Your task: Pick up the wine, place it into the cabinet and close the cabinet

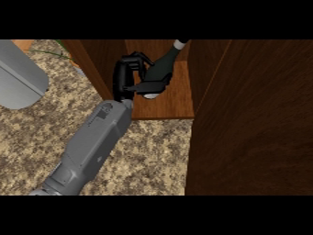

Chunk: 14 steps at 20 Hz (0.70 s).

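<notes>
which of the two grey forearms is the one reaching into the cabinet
The forearm at centre, whose hand grips the wine bottle over the cabinet shelf. The other forearm sits top left, away from it.

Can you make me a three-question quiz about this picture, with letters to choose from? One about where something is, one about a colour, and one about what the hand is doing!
1. Where is the wine bottle?
A. inside the cabinet
B. flat on the counter
C. on the floor

2. What colour is the cabinet?
A. white
B. dark brown
C. green

3. What is the hand doing?
A. resting open
B. curled round the bottle
C. pushing the door

Answers: A, it is over the cabinet shelf; B, brown wood; B, fingers wrap it.
</notes>
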Available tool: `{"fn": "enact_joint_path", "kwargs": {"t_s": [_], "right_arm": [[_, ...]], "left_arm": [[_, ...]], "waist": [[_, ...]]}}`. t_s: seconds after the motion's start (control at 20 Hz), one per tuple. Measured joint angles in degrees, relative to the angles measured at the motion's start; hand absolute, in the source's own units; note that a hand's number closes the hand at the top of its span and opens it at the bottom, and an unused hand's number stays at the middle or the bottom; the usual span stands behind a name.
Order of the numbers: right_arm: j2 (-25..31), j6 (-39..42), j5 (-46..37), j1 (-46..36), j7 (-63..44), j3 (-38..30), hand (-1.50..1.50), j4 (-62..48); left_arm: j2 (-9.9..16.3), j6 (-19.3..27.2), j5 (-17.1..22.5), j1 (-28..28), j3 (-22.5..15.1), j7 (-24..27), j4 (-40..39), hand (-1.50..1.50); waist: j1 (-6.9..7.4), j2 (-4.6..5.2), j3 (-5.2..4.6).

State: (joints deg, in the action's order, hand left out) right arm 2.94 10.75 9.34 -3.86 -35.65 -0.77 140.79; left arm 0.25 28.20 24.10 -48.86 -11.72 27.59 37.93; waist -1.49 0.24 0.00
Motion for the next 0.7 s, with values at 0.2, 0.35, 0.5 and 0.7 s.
{"fn": "enact_joint_path", "kwargs": {"t_s": [0.2, 0.35, 0.5, 0.7], "right_arm": [[-1.0, -0.1, -0.2, 0.4, 0.6, 1.6, -1.5, -0.2], [-1.0, -0.2, -0.2, 0.0, 0.4, 2.1, -1.5, -0.2], [-1.2, 0.1, -0.3, 0.4, 0.7, 3.0, -1.5, -0.3], [-1.1, 0.3, -0.2, 0.0, 1.1, 2.4, -1.5, -0.5]], "left_arm": [[-0.1, 1.4, -0.7, -3.9, 1.3, 3.0, -4.6, 1.5], [-0.1, 1.6, -0.2, -6.2, 2.6, 5.8, -8.3, 1.5], [0.1, 1.6, -0.1, -8.6, 4.2, 8.3, -12.1, 1.5], [0.2, 0.9, 0.2, -11.3, 5.8, 10.1, -16.3, 1.5]], "waist": [[-0.16, 0.06, 0.0], [-0.41, 0.14, -0.02], [-0.56, 0.21, -0.03], [-0.78, 0.34, -0.02]]}}
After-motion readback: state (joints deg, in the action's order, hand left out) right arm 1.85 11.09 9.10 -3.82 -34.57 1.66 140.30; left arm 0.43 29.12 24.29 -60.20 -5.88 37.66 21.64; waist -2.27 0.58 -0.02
